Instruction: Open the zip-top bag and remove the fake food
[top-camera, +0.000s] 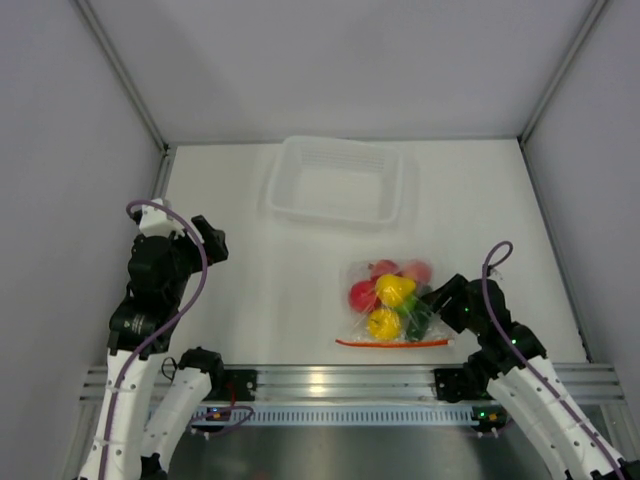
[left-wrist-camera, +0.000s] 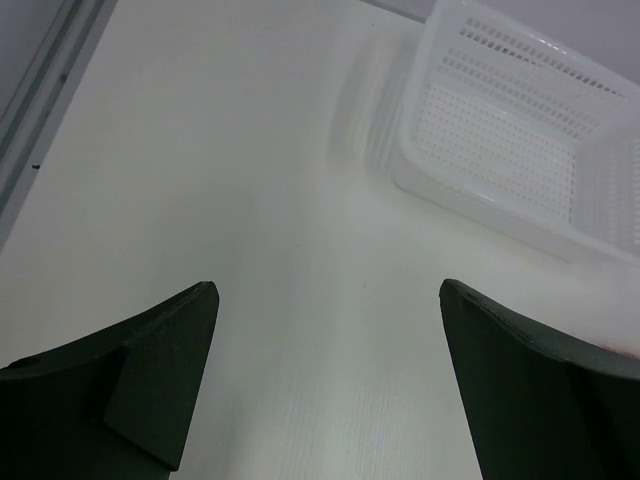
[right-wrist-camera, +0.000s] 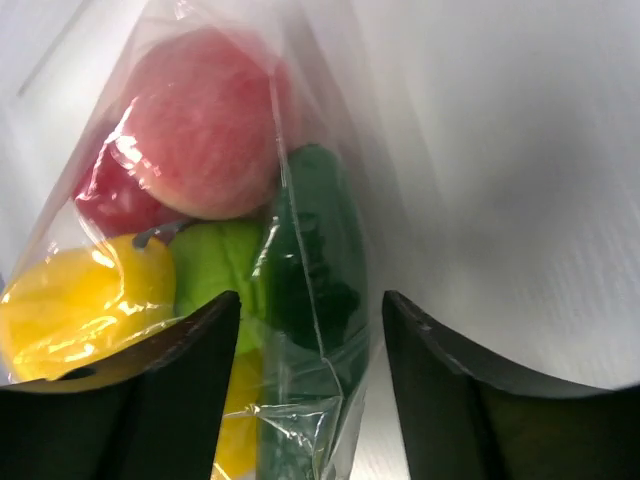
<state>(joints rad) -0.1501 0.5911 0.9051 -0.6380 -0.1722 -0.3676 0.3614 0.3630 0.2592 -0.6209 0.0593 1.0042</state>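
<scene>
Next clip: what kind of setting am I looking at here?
Probably a lab robot test cell: plain white panel walls in metal framing, two arms bolted to an aluminium rail, and props on the white table, a basket and a zip-top bag of fake food.

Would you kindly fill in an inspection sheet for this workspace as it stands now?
Surface: white table, no spills seen.
Job's things: bag lying on the table right of centre, orange zip strip toward the near edge; food inside it.
Clutter: white basket at the back, appears empty.
Grippers: left claw open over bare table; right claw open at the bag's right edge.
Cables: purple cables loop along both arms, apart from the bag.
Surroundings: grey walls; metal rail at the near edge.
</scene>
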